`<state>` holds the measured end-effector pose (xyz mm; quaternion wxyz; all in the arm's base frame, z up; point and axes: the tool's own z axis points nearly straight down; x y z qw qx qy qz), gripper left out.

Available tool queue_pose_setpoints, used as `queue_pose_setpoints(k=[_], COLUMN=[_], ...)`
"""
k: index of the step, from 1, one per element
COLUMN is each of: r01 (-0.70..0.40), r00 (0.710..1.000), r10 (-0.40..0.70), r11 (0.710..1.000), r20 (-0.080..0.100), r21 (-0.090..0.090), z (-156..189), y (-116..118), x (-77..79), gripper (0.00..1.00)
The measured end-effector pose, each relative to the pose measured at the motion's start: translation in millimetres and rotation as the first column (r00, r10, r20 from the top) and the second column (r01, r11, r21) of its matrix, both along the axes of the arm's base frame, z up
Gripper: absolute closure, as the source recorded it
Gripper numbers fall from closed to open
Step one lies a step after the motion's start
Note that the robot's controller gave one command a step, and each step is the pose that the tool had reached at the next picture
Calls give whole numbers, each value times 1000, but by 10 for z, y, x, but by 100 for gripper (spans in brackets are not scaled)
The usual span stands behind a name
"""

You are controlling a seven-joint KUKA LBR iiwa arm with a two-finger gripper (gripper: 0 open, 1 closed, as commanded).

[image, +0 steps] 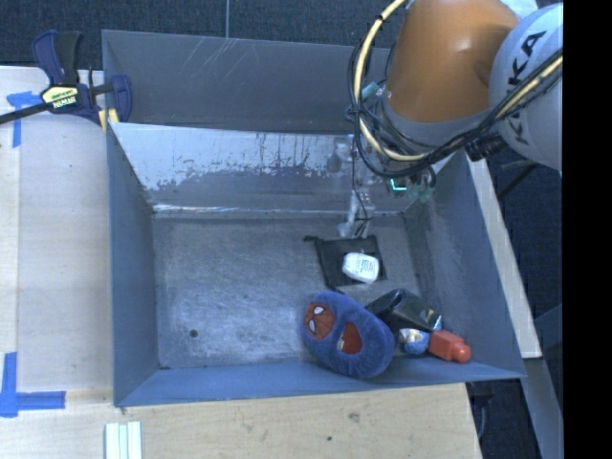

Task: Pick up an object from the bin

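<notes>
While the arm is reaching in from the right under its orange cover [449, 51], the gripper [356, 220] is hanging low over the far right part of the bin [134, 256], close to the foot of the back wall. Whether it is standing parted or closed cannot be told, and nothing is showing in its grasp.

Just on the camera's side of its tip, a flat black sheet [330, 261] is lying on the floor, and a small white rounded object [361, 268] is resting on that sheet's right half. The white object's slightly longer side is running roughly left to right, while the sheet is pushing one sharp corner out toward the far left.

Nearer still, a blue plush slipper [349, 336] with a red spider-mask face is lying against the near wall, very close to the sheet's near edge; whether they are touching cannot be told. To its right a black boxy thing [406, 306] is leaning in beside it, with a small blue and silver ball [413, 340] and an orange-red piece [449, 348] crowding the near right corner.

The sloping right wall is rising close beside the white object. Bare floor is stretching away to the left of the sheet and across the middle.
</notes>
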<state>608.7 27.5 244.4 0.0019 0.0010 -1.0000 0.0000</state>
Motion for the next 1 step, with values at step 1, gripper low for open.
queue_pose_setpoints(k=[1], r01=[-133], r00=[991], r10=[133], r11=[991], r20=[16], r21=[1], z=[-1749], y=[-787], x=[-336], gripper=[0])
